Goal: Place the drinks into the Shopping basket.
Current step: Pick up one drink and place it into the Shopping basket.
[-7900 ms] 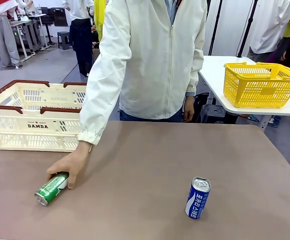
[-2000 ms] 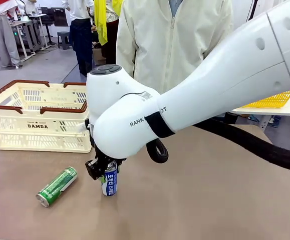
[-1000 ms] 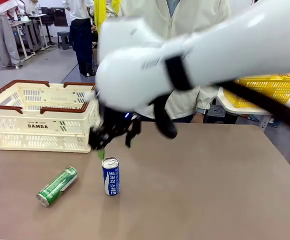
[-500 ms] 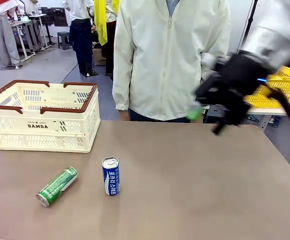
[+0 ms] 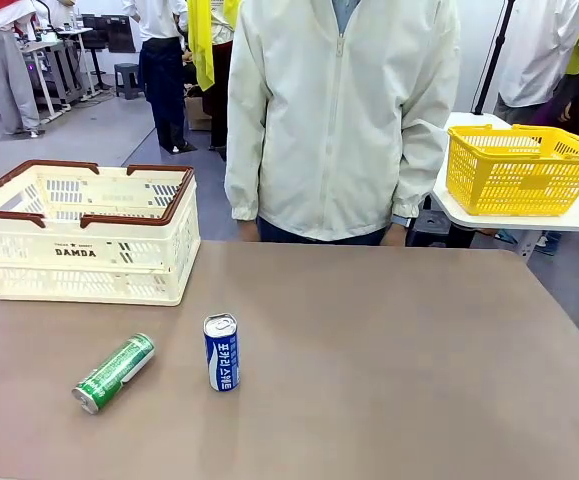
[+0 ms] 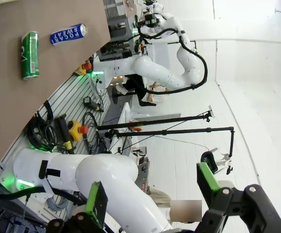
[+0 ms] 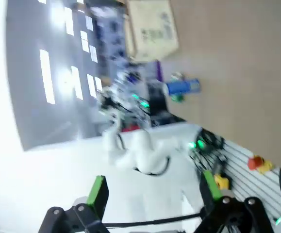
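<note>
The left jaws stand spread wide, their green pads (image 6: 97, 200) bare and nothing held between them, well apart from the brown tabletop (image 5: 399, 380) that shows in the far corner of the left wrist view. The right jaws are just as wide and hold nothing; their view is blurred, and they too are well off the tabletop. On the tabletop the small blue-and-white drink can with a silver top (image 5: 222, 352) stands upright, near the middle towards the robot's left. Near it, further to the robot's left, the slim green drink can with white markings (image 5: 114, 373) lies on its side, apart from the blue one. Both cans are outside the large cream slotted plastic shopping basket with brown rim and handles (image 5: 74, 252), which sits at the far left corner. A person in a pale zipped jacket (image 5: 339, 120) stands at the far edge, and a yellow mesh basket (image 5: 519, 170) rests on a white side table beyond
</note>
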